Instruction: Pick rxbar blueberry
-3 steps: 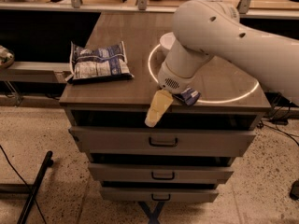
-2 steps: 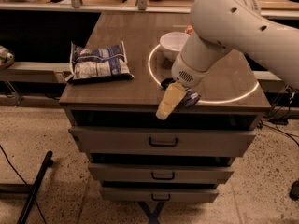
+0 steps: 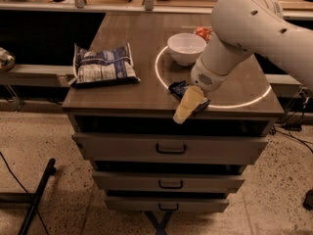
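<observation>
The rxbar blueberry is a small dark navy bar lying flat near the front edge of the wooden drawer-unit top, just in front of the white bowl. My gripper, pale yellow at its tip, reaches down from the big white arm and lies over the bar's middle, its tip past the front edge. The bar's two ends show beside the gripper and the middle is hidden under it.
A large crinkled blue-and-white chip bag lies at the left of the top. A small red packet sits behind the bowl. A bright ring of light marks the top. Drawers with handles are below.
The white arm has swung to the right and back, uncovering the white bowl. The gripper has shifted slightly right along the front edge and stays over the bar.
</observation>
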Available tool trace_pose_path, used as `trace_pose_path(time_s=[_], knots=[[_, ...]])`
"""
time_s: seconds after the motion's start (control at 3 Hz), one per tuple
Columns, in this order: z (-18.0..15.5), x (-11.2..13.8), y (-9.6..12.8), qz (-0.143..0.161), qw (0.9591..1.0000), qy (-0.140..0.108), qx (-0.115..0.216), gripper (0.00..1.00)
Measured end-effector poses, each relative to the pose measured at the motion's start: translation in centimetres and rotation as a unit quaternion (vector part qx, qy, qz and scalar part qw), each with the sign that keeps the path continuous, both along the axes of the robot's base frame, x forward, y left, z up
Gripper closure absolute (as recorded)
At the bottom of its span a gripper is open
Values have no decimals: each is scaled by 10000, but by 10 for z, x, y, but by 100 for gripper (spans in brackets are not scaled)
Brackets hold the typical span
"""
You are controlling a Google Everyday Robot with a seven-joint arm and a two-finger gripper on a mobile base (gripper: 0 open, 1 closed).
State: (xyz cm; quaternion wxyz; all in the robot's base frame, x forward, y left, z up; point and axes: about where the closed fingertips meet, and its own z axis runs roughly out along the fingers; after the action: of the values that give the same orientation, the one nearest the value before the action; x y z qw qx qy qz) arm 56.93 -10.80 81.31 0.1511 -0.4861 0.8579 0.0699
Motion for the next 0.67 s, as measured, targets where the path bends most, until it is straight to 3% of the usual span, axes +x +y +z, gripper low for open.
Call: trace_pose_path(time_s=[0.67], knots=[[-1, 0, -8, -129, 9999, 57, 28, 47]])
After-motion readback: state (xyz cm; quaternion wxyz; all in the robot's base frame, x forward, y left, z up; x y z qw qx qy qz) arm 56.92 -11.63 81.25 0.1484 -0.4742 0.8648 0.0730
